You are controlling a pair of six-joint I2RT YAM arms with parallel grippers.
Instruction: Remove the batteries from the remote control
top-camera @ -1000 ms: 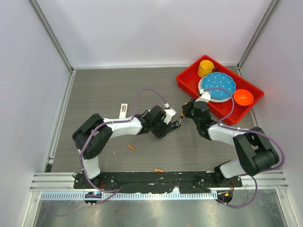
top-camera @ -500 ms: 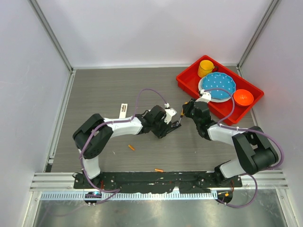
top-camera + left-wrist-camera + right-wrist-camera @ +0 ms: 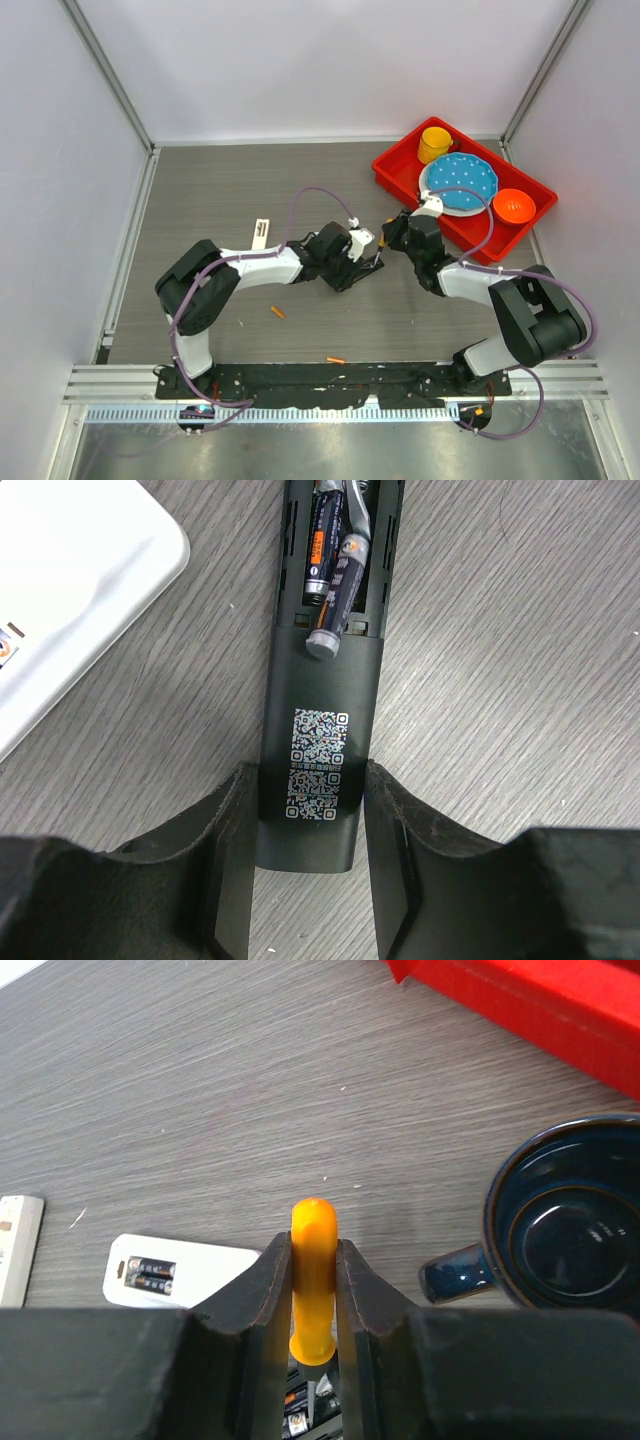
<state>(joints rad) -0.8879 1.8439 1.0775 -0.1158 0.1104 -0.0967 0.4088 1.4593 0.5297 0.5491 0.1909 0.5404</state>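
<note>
left gripper (image 3: 311, 825) around remote (image 3: 322, 680) (right gripper (image 3: 314, 1295) around screwdriver (image 3: 314, 1235))

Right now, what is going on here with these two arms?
The left hand clamps the near end of a black remote lying on the table, its battery compartment open. The right hand is shut on an orange screwdriver, whose metal tip reaches into the compartment. Two batteries sit inside; one is tilted up at one end. Two orange batteries lie loose on the table near the arm bases.
</note>
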